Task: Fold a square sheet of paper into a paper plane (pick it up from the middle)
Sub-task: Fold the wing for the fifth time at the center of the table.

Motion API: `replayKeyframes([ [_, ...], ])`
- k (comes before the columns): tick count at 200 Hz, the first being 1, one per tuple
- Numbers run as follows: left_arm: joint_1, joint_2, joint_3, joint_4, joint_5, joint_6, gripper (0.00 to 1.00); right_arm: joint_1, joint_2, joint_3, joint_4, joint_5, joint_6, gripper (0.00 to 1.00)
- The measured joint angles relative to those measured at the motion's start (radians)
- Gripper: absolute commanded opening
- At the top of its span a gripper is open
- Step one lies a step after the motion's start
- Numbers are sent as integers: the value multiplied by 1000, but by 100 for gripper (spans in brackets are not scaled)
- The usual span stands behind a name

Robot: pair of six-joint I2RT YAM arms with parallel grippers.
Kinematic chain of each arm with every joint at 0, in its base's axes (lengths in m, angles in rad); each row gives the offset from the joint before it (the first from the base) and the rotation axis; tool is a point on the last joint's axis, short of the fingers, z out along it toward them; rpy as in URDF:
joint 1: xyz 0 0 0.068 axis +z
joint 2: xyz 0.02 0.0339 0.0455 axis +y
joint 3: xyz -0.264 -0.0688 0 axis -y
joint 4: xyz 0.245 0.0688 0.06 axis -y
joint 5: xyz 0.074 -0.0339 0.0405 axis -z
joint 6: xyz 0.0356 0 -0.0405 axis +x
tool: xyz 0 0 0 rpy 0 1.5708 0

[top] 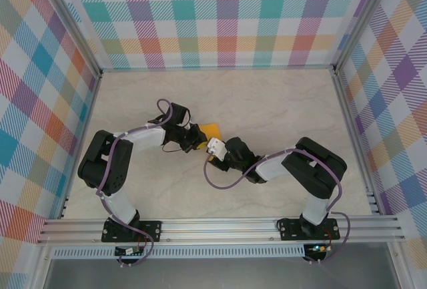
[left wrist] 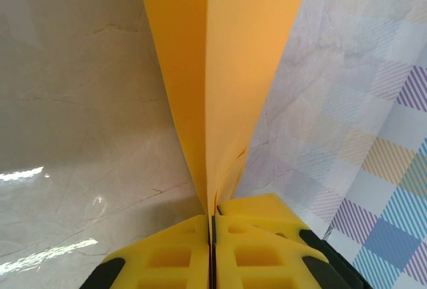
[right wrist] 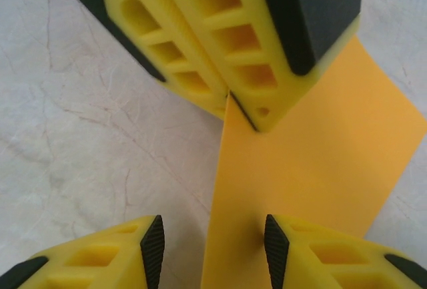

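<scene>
Left wrist view: left end effector [left wrist: 212, 225] clamped together on the folded orange-yellow paper sheet [left wrist: 227, 69], which extends beyond its tips, mid worktop [top: 267, 102]. Right end effector [right wrist: 210, 239] stands apart, one sheet edge between its fingers.

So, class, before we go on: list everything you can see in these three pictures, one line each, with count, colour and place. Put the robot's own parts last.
sheet of paper: one, orange-yellow, folded along a crease, mid-table, pinched in the left tool
table: one, pale marbled, under everything
walls: three, pastel check, left, back and right of the table
frame rails: silver, along the near edge
cables: purple, looping along each arm
left arm: one, black and white, near left
right arm: one, black and white, near right
left tool: one, yellow fingers, shut on the paper
right tool: one, yellow fingers with black tips, open, astride the paper's edge
</scene>
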Motion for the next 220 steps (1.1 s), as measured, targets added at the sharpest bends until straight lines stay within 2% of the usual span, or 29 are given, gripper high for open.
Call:
replayKeyframes([
  [31,0,0,0,0,0,3,9,2,18,32,19,20,-4,37],
  [59,0,0,2,-5,-5,8,9,5,24,50,26,32,-11,20],
  [80,0,-2,8,-30,-20,21,16,5,24,60,16,30,-4,11],
  [98,0,-18,22,-73,-47,40,27,5,24,68,-7,24,14,8],
  [120,2,-56,51,-133,-97,68,42,4,24,79,-52,0,57,6],
  [150,18,-127,79,-187,-180,90,54,-4,24,85,-102,-52,147,6],
  [220,74,-184,29,-209,-259,105,61,-85,24,124,-171,-206,412,6],
])
